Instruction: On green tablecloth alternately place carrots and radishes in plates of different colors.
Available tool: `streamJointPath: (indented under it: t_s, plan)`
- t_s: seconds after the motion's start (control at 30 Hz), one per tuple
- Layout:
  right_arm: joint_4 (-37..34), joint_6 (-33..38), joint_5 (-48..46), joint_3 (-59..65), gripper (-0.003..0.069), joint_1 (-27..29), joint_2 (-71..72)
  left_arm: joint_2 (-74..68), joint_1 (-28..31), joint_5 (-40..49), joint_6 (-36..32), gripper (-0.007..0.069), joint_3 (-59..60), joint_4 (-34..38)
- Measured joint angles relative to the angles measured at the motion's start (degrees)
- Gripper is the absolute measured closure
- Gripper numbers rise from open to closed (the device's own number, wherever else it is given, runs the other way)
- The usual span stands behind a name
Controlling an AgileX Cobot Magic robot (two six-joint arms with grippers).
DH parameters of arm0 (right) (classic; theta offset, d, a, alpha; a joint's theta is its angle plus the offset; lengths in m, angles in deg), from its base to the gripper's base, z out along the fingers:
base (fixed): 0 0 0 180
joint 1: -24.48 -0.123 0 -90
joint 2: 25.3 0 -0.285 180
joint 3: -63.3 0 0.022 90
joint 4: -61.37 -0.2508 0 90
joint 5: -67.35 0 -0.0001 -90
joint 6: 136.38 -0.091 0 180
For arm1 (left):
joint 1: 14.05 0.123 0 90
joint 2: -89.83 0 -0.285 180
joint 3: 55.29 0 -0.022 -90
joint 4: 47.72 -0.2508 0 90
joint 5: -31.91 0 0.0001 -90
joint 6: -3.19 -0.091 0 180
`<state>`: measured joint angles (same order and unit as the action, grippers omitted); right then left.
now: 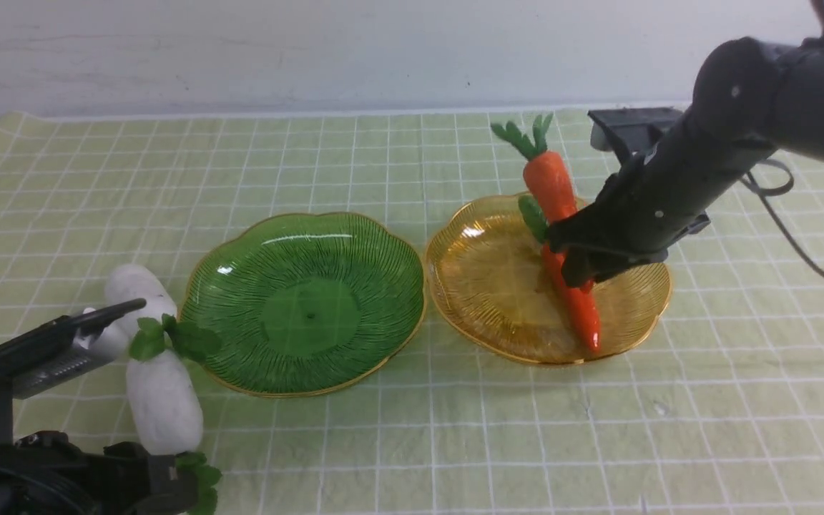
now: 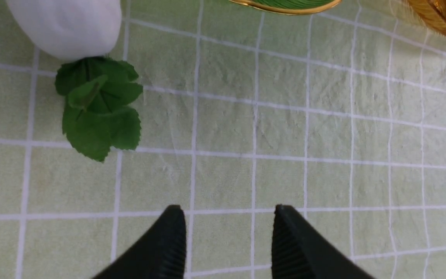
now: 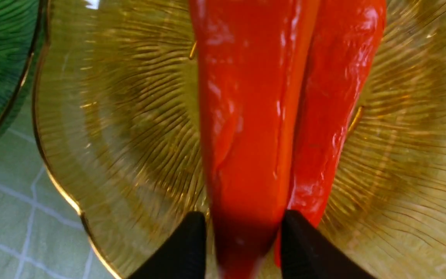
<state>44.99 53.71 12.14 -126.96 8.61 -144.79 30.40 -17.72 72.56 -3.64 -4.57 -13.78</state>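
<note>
- Currently the right tool [image 3: 244, 217] is clamped on one carrot [image 3: 246, 116], low over the yellow plate [image 1: 483, 279], with the leafy end raised on the far side.
- Its long axis runs parallel to the second carrot [image 3: 335, 97], which lies in the same plate below the held one. Release looks like a short straight drop.
- Both are glossy orange and tapered.
- Left tool [image 2: 227, 217] is half open over bare cloth [image 2: 323, 155], gripping nothing.
- Near radish [image 1: 165, 404] and far radish [image 1: 129, 282] lie on the left arm's side, just beside the green plate [image 1: 305, 300].
</note>
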Motion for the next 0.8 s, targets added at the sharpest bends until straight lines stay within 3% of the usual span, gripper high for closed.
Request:
streamJointPath:
  t_s: [0.2,0.37,0.57,0.7,0.8]
  plan:
    - [0.38,-0.43,-1.10,0.00,0.0130,0.00,-0.97,0.00,0.00,0.00,0.00,0.0339,0.00,0.00]
    - [2.54,-0.47,-11.03,-3.21,0.0091,0.00,-0.97,0.00,0.00,0.00,0.00,0.0339,-0.08,0.00]
    - [4.09,-0.55,-14.61,-6.49,0.0207,0.00,0.56,-0.05,0.00,0.18,1.90,0.0339,-3.76,-4.51]
    - [0.67,-0.74,-14.78,-1.61,0.0449,0.00,8.33,-0.29,0.00,-0.03,6.47,0.0329,-7.78,-14.04]
    - [-0.13,-0.74,-14.85,2.17,0.0542,0.00,12.60,-0.90,0.00,-0.28,8.38,0.0312,-7.92,-17.51]
